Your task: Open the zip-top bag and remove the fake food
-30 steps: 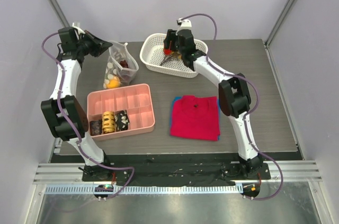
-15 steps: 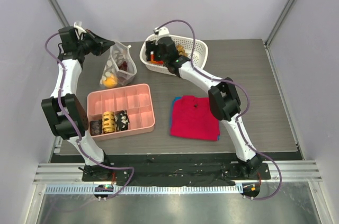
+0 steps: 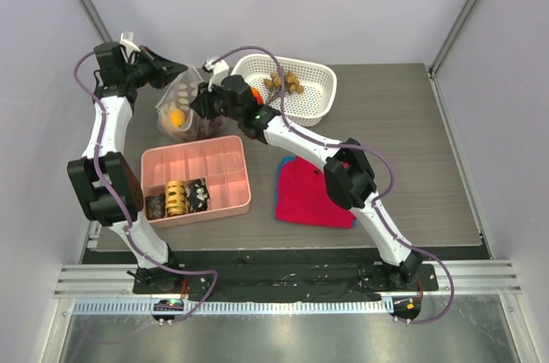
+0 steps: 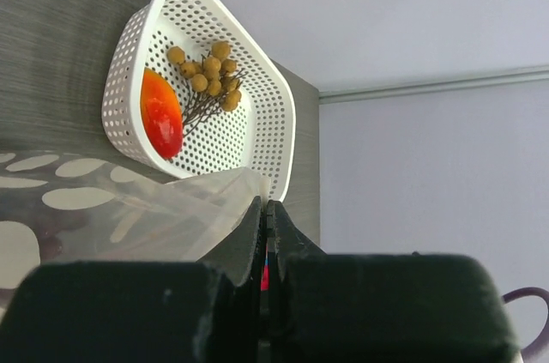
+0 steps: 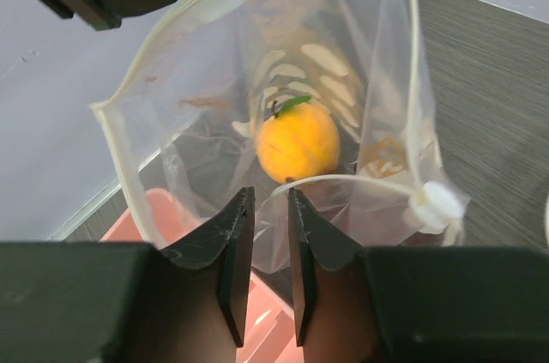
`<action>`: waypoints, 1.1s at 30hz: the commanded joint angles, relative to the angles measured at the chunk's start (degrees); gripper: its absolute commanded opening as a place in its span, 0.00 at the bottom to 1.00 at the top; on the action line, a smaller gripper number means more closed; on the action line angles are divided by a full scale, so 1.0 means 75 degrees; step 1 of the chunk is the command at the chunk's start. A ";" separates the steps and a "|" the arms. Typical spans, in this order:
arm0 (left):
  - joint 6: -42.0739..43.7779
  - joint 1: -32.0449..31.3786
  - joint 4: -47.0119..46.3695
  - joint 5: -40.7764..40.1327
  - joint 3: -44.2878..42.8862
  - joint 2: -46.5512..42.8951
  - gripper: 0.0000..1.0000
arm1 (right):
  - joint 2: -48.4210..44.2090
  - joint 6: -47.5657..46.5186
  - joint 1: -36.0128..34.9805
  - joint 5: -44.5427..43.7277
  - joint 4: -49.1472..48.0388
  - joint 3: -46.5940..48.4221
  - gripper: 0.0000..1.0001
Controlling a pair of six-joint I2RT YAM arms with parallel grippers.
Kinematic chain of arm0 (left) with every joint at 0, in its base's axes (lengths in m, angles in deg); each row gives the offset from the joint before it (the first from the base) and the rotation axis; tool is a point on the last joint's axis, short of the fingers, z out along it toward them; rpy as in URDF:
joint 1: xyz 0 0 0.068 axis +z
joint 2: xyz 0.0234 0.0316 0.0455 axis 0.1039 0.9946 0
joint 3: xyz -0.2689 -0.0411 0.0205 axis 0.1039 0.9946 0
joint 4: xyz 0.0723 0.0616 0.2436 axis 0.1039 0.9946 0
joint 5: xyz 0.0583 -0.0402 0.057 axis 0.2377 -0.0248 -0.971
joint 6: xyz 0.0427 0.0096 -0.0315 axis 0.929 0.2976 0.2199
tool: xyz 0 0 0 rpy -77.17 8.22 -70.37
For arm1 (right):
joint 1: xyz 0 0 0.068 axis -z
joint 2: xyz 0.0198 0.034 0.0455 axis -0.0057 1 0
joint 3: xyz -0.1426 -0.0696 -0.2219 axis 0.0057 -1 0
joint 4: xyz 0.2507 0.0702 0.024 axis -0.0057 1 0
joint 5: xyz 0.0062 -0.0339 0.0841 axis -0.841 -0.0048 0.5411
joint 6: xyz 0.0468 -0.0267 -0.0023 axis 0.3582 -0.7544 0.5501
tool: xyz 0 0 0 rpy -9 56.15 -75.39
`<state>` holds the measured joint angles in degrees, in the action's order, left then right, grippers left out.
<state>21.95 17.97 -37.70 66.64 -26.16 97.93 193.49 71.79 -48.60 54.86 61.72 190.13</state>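
Observation:
The zip-top bag point(image 3: 177, 99) hangs open at the back left, and my left gripper point(image 3: 169, 74) is shut on its far rim. In the left wrist view the jaws point(image 4: 267, 205) pinch the clear film point(image 4: 129, 208). My right gripper point(image 3: 196, 105) is at the bag's near rim, fingers a narrow gap apart point(image 5: 270, 196), with the zip strip just past one fingertip. Inside the bag point(image 5: 369, 80) lie an orange-yellow fruit point(image 5: 298, 142) and a dark reddish thing. A tan ball cluster point(image 3: 283, 82) and a red piece point(image 4: 161, 114) lie in the white basket point(image 3: 322, 93).
A pink compartment tray point(image 3: 232, 174) with a yellow coil and dark blocks sits just in front of the bag. A folded red cloth point(image 3: 313, 196) lies under the right arm. The back wall is close behind the left gripper.
My right arm swung left from the basket to the bag's mouth, leaving the red piece in the basket, and its jaws narrowed. The left gripper kept its hold and the bag tilted slightly.

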 commanded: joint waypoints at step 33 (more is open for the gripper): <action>0.4435 -0.0078 0.3388 -0.2965 -0.0150 -0.2292 0.62 | -0.0945 -0.0389 -0.0344 -0.0868 0.0675 0.0060 0.45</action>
<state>41.36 17.60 -19.86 56.17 -27.36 92.32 189.01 67.24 -51.05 47.34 69.55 190.28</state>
